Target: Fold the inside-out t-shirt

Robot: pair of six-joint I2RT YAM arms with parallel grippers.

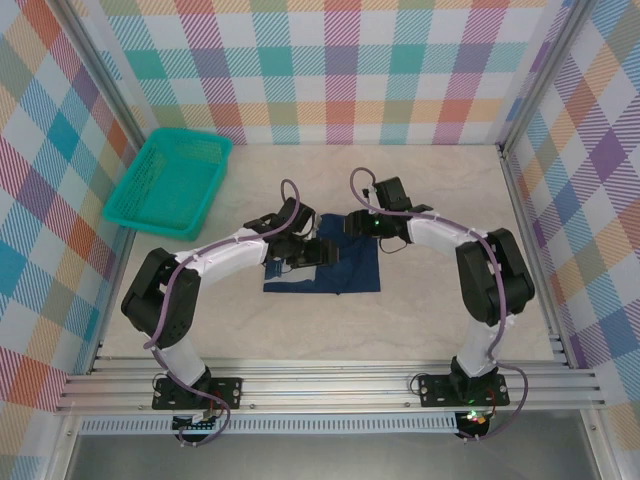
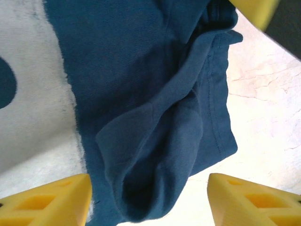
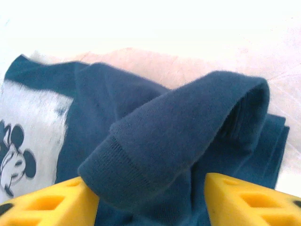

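Here we are over the table, and the inside-out t-shirt lies dead centre as a rough dark navy rectangle, flat on the pale surface between the two arms. The teal mesh basket sits well apart from it, out at 10 o'clock near the far left corner, with the checked walls all around. The left gripper is down over the shirt's 9 o'clock half, and the right gripper is at the shirt's far edge, around 1 o'clock. From the left wrist, the left gripper has its yellow fingers standing wide apart, one at 7 o'clock of the view and one at 5 o'clock. A soft rumpled fold of navy cloth lies loose between them, not pinched, so those jaws are open. A white print shows at 9 o'clock, and the stitched hem runs toward 1 o'clock. Over to the right wrist, the right gripper is open too, its yellow fingers well spread. A rolled sleeve arches up between them, its ribbed cuff sitting just beside the finger at 7 o'clock and clear of the other. At 8 o'clock in that view the white print carries a small cartoon mouse figure.
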